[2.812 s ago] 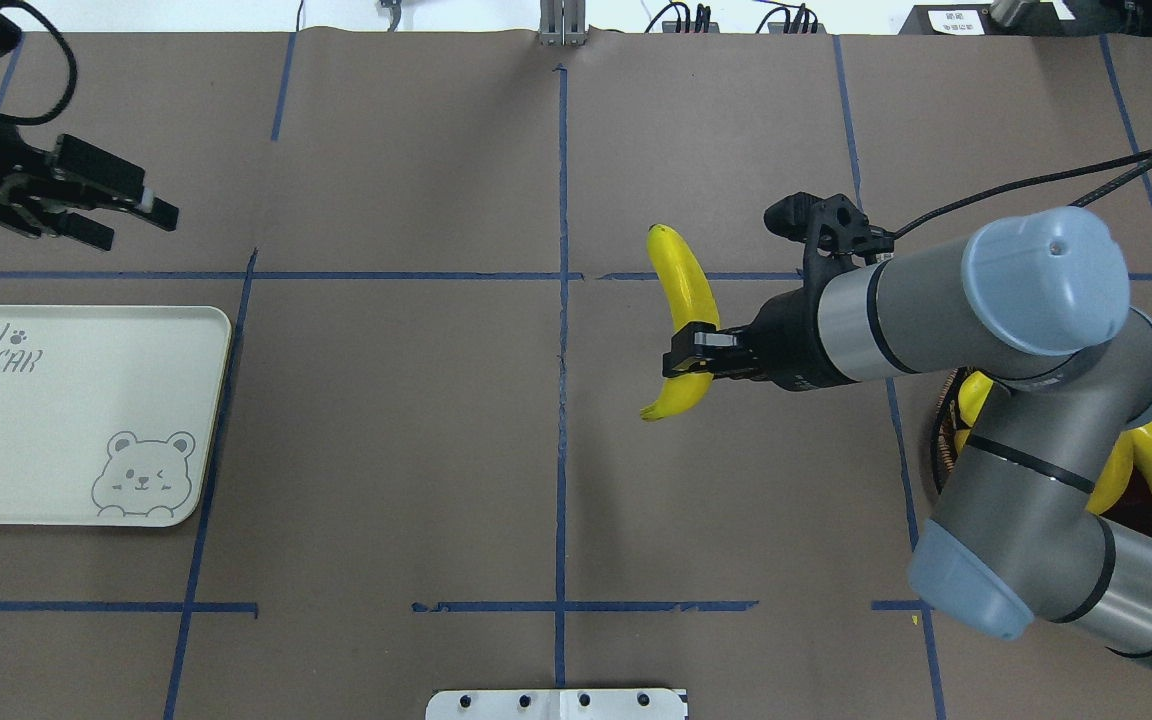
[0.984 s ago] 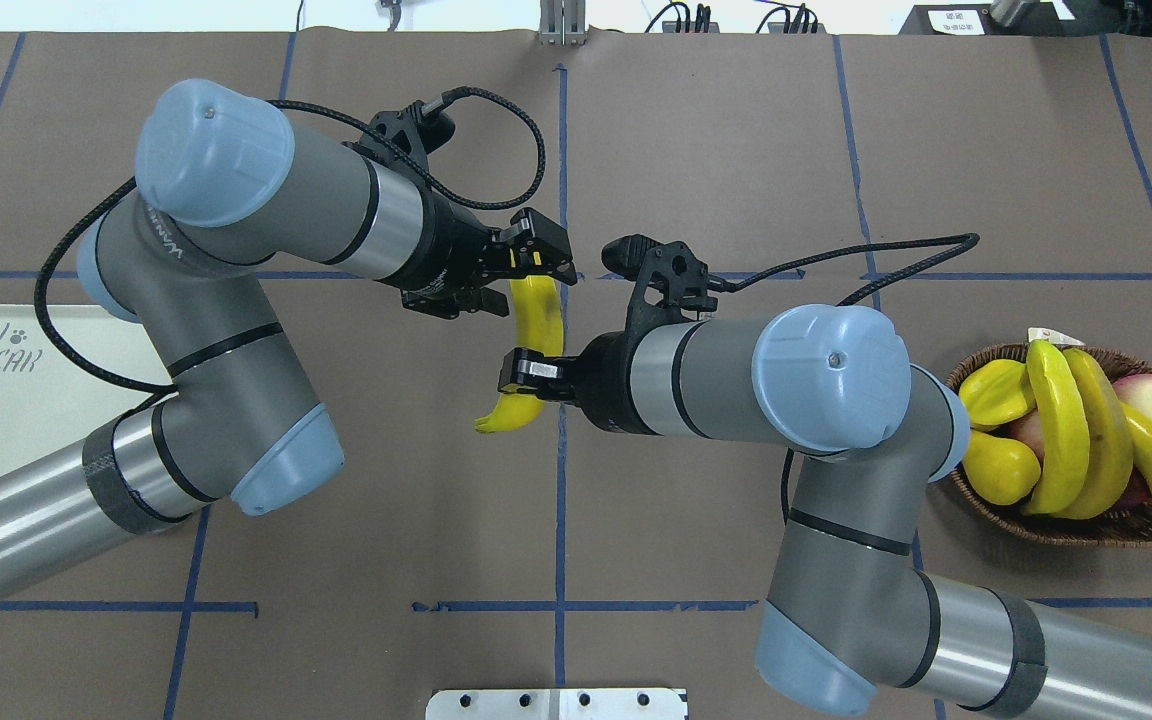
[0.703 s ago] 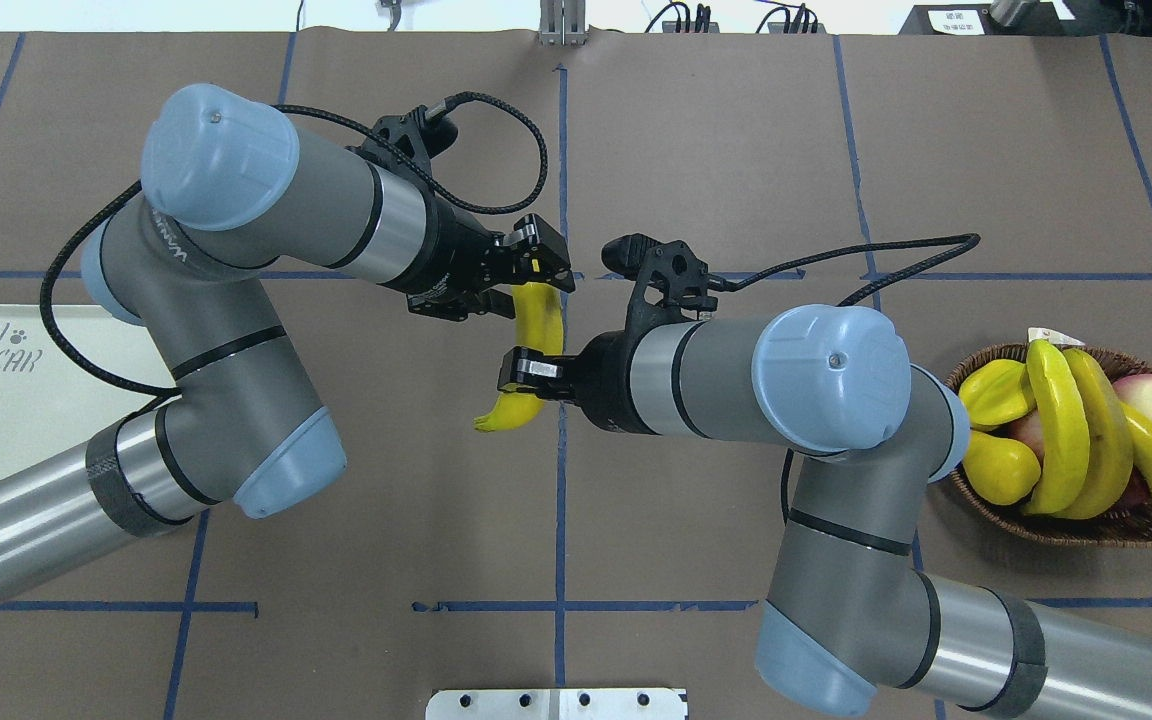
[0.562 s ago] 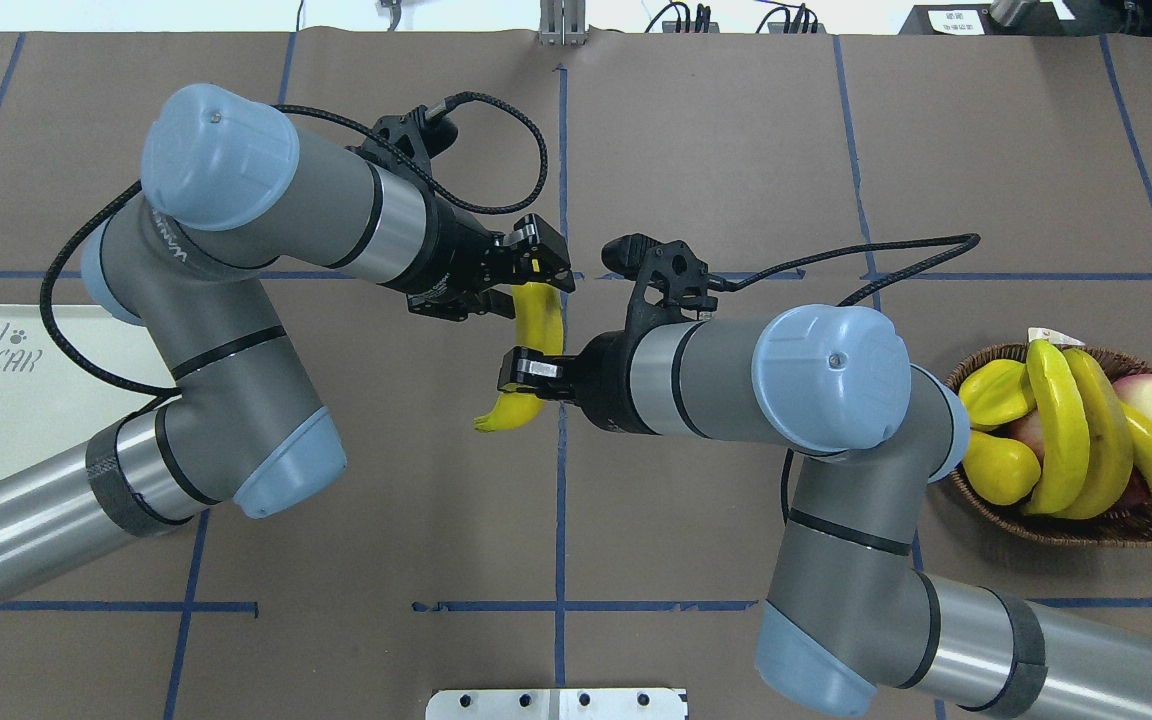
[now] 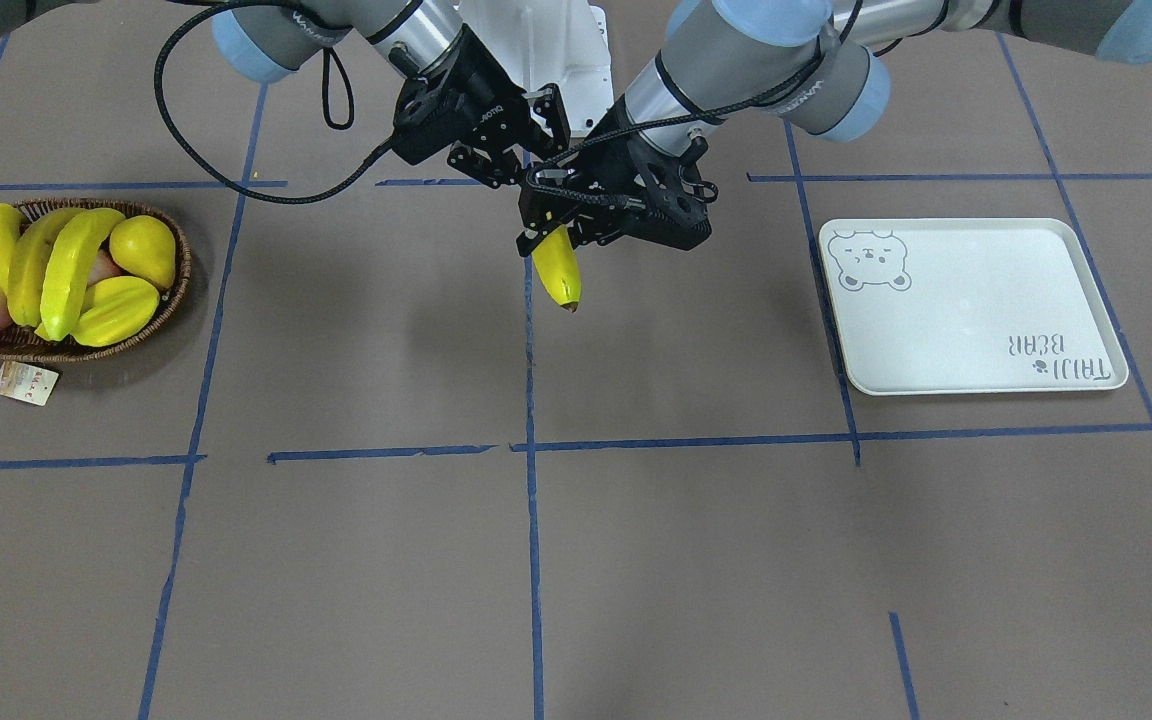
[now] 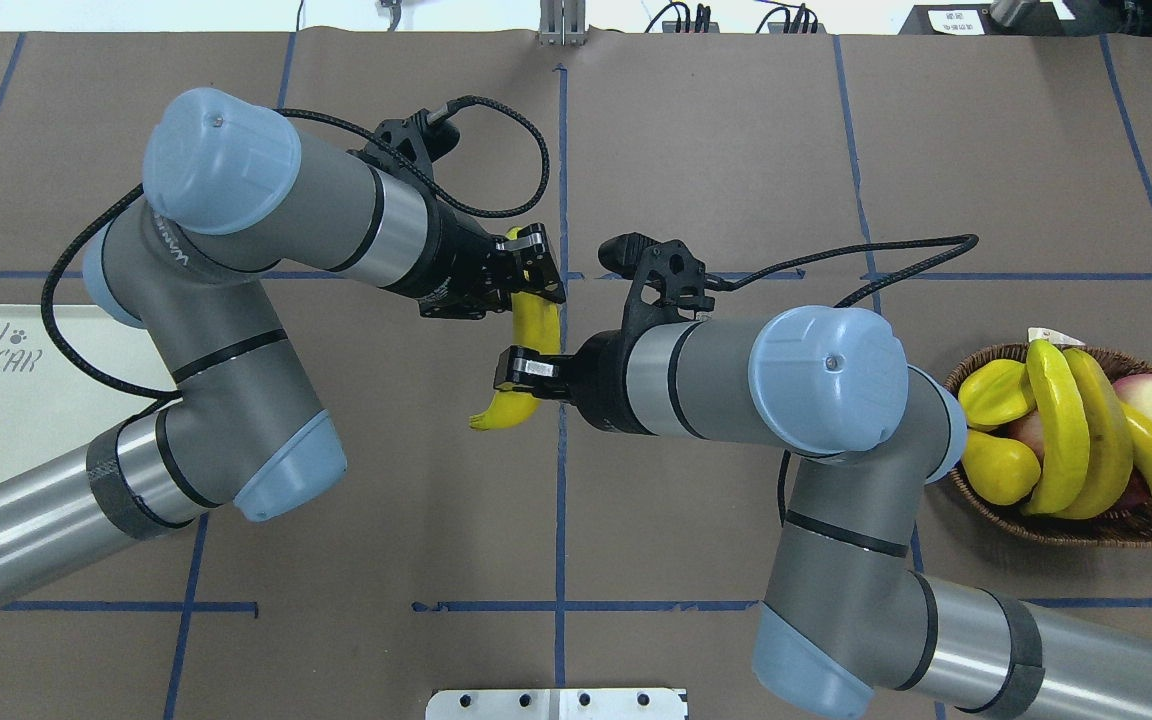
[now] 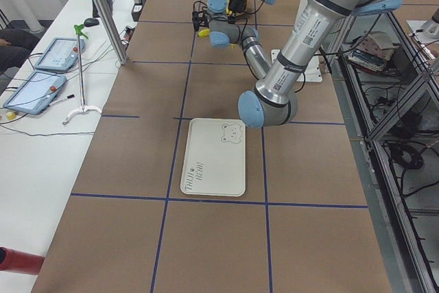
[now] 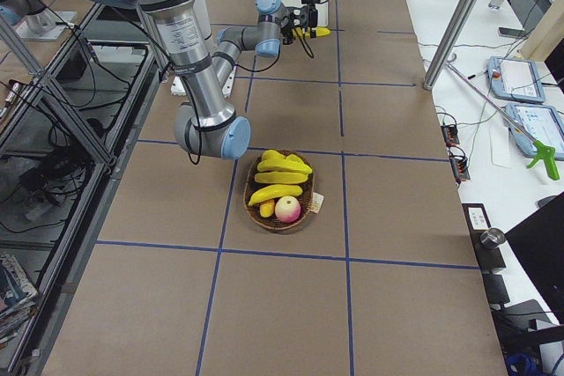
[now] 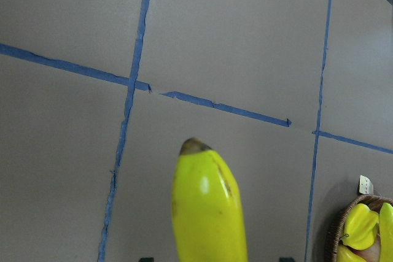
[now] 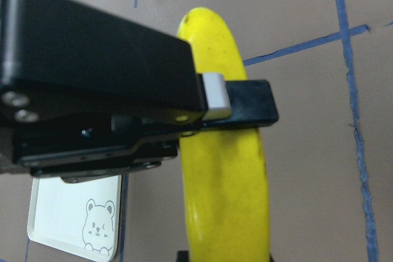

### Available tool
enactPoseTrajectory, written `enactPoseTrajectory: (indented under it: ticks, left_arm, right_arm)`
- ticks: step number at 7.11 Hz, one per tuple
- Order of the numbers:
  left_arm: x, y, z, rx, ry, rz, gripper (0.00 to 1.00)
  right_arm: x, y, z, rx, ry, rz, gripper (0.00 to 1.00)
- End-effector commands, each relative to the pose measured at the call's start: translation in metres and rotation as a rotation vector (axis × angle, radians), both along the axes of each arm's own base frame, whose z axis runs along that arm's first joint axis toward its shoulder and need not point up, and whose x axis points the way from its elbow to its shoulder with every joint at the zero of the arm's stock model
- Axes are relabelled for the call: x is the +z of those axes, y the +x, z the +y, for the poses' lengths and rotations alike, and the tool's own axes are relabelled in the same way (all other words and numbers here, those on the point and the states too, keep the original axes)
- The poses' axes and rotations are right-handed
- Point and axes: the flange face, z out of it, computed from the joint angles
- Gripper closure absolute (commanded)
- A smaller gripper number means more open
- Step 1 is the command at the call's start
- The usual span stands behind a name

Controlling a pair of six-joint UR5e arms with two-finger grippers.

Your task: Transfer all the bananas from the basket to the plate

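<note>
Handover under way: a banana (image 6: 534, 330), held in mid-air well to the basket's (image 6: 976, 492) left, is clamped by the right gripper (image 6: 521, 372) while the left gripper (image 6: 526, 282) closes around it. Next, judging by the grip, the right should release before carriage to the plate (image 5: 976, 305).

Brown paper-covered table (image 6: 736, 130) gridded with blue tape lines (image 6: 562, 480), white desk (image 7: 41, 121) alongside.

Overhead and front-facing cameras look steeply down on the table (image 6: 716, 130) from opposite sides. Two end cameras look along it from afar. Both wrist cameras sit close to one banana (image 9: 209, 213), which all views share, mid-table.
</note>
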Motion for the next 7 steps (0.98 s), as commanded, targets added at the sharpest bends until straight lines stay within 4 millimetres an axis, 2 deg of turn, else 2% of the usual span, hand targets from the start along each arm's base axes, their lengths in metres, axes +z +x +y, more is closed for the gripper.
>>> enactPoseTrajectory:
  ticks: [1,4,6,7]
  left_arm:
    - [0.002,-0.004,0.001,-0.001,0.0,0.001,1.0]
    - [0.009,-0.009,-0.001,-0.009,-0.001,-0.007,1.0]
    - [0.041,-0.022,-0.014,-0.045,-0.032,-0.052,1.0]
    - [0.07,-0.039,-0.027,-0.081,-0.054,-0.091,1.0]
  right_arm:
    - [0.0,0.0,0.0,0.001,-0.012,-0.002,0.0]
    - [-0.002,0.004,-0.002,0.001,-0.007,-0.007,0.0]
    - [0.003,0.012,-0.004,-0.016,-0.015,0.006,0.0]
    - [0.008,0.022,-0.008,-0.027,-0.018,0.011,0.0]
